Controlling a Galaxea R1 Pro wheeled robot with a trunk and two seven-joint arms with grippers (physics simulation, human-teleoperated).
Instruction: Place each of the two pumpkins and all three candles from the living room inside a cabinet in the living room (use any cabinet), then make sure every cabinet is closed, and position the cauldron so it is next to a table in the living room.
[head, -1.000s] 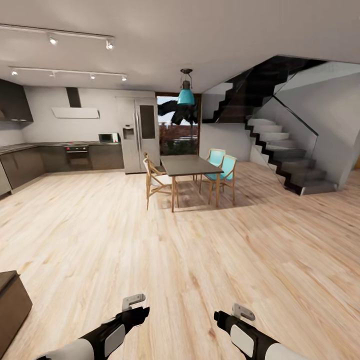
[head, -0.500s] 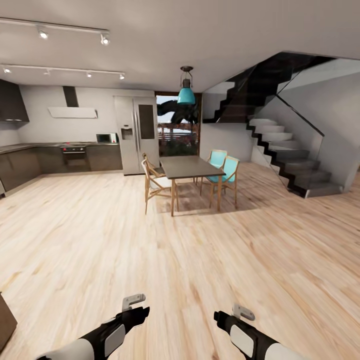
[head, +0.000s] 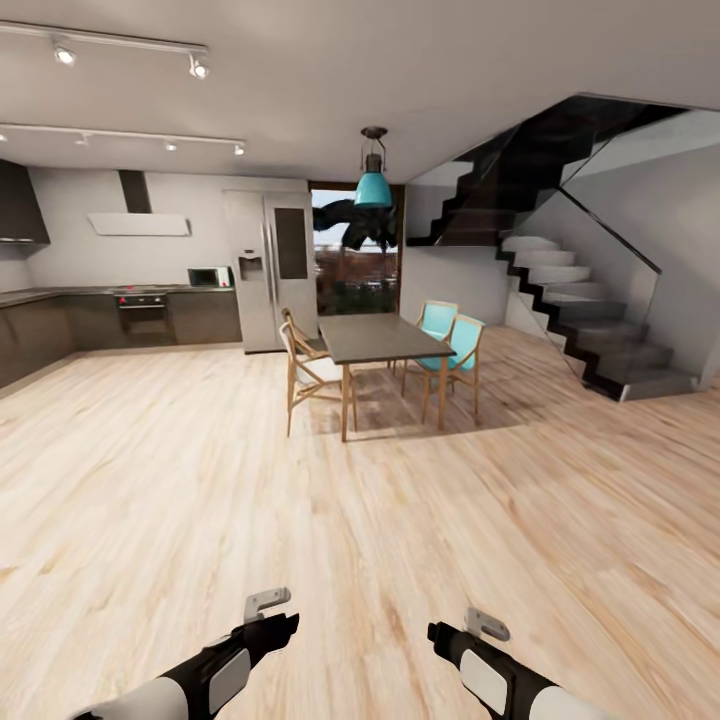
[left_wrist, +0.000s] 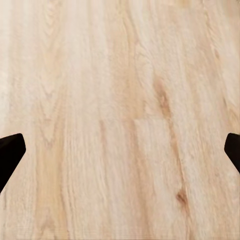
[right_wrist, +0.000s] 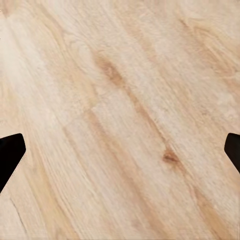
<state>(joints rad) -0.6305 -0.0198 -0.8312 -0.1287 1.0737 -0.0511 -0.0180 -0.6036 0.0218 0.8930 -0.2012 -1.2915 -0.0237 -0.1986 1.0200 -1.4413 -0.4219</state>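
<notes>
The robot's two arms reach out low over the wood floor (head: 200, 480). The left gripper (head: 268, 604) has its jaws spread wide, with two dark fingertips (left_wrist: 10, 152) far apart over bare planks. The right gripper (head: 486, 625) has its jaws spread wide too, and nothing is between them. The pumpkins, candles, cabinet and cauldron are not in sight from here. Farther off stands a dark dining table (head: 378, 338) with two wooden chairs (head: 305, 372) on one side and two blue chairs (head: 450, 345) on the other. A blue lamp (head: 373, 186) hangs above it. To the right, dark stairs (head: 590, 330) go up. At the back are a silver fridge (head: 270, 270) and a kitchen counter (head: 130, 315).
</notes>
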